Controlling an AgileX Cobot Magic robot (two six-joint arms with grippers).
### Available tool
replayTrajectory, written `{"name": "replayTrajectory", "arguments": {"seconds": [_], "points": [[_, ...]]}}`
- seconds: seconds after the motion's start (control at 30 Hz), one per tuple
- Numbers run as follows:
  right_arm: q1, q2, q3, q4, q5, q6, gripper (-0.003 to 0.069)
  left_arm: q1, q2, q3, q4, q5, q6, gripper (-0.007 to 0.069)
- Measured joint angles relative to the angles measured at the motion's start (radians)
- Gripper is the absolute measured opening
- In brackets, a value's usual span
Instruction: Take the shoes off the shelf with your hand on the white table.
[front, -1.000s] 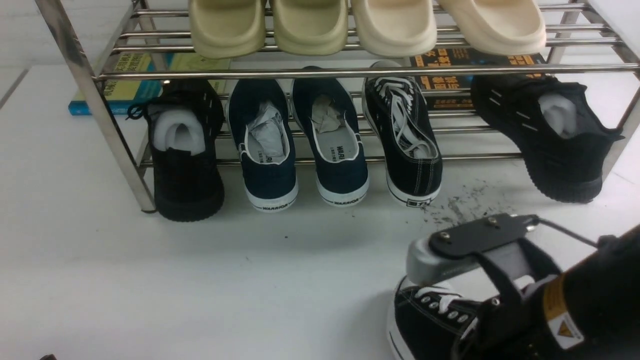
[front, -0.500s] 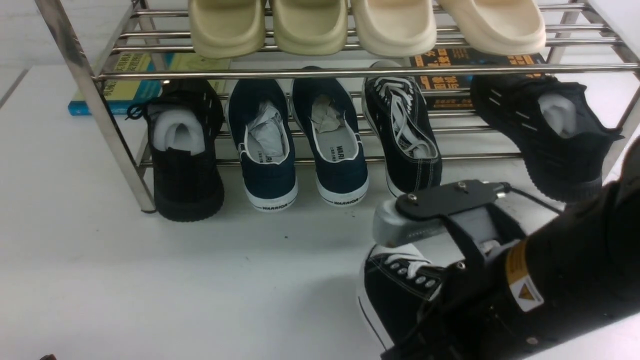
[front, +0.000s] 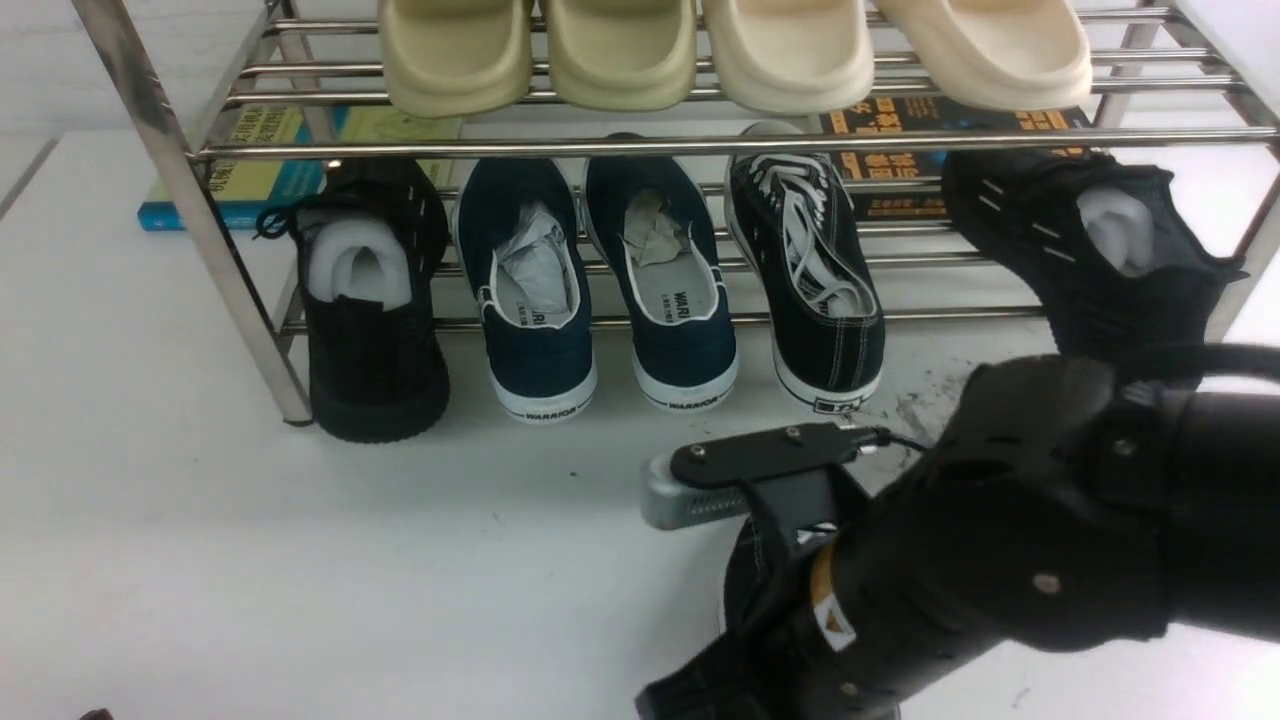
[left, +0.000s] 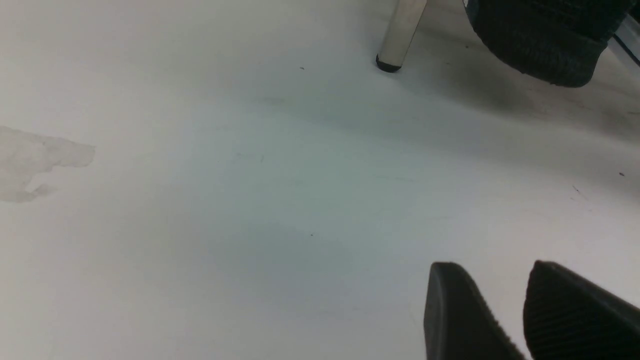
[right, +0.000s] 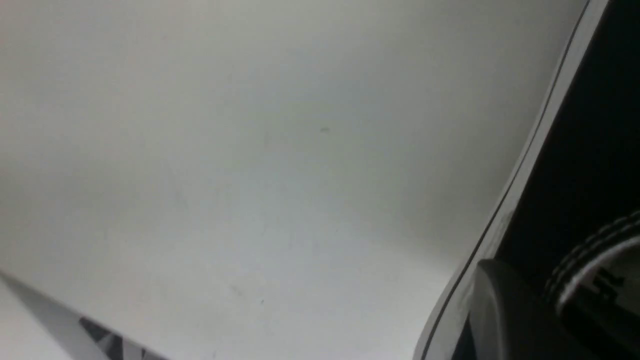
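Grip on one sneaker (front: 748, 580) in front of the shelf (front: 620, 145)
The right gripper (front: 700, 498) is clamped on the sneaker, mostly hidden under its arm, over the table (front: 300, 560); the second sneaker (front: 815, 285) lies on the shelf's lower tier. The left gripper (left: 505, 320), near the shelf's leg (left: 400, 30), has its fingers apart and empty

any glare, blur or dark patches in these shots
front view: sharp, glare streaks on the shelf rails, the right arm a dark mass with little detail; left wrist view: soft shadow on the table under the black shoe; right wrist view: the held sneaker too close, blurred
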Motion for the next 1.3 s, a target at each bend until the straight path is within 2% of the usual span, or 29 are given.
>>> {"name": "replayTrajectory", "arguments": {"seconds": [0.3, 0.5, 0.57, 0.67, 0.8, 0.97, 1.13, 1.3], "points": [[0.0, 0.101, -0.004, -0.265, -0.081, 0.263, 0.0034, 0.0, 0.0, 0.0, 0.0, 0.0, 0.0, 0.0239], [-0.001, 0.109, -0.004, -0.272, -0.04, 0.339, 0.0058, 0.0, 0.0, 0.0, 0.0, 0.0, 0.0, 0.0239], [-0.001, 0.109, -0.004, -0.26, 0.023, 0.34, 0.0098, 0.0, 0.0, 0.0, 0.0, 0.0, 0.0, 0.0239], [0.007, 0.109, -0.008, -0.253, 0.072, 0.331, 0.0153, 0.0, 0.0, 0.0, 0.0, 0.0, 0.0, 0.0239], [0.032, 0.106, -0.013, -0.237, 0.125, 0.283, 0.031, 0.0, 0.0, 0.0, 0.0, 0.0, 0.0, 0.0239], [0.033, 0.068, -0.048, -0.209, 0.214, 0.225, 0.0423, 0.0, 0.0, 0.0, 0.0, 0.0, 0.0, 0.0239], [0.033, -0.004, -0.136, -0.187, 0.332, 0.126, 0.0435, 0.0, 0.0, 0.0, 0.0, 0.0, 0.0, 0.0239], [0.033, -0.097, -0.234, -0.2, 0.446, -0.004, 0.0409, 0.0, 0.0, 0.0, 0.0, 0.0, 0.0, 0.0239]]}}
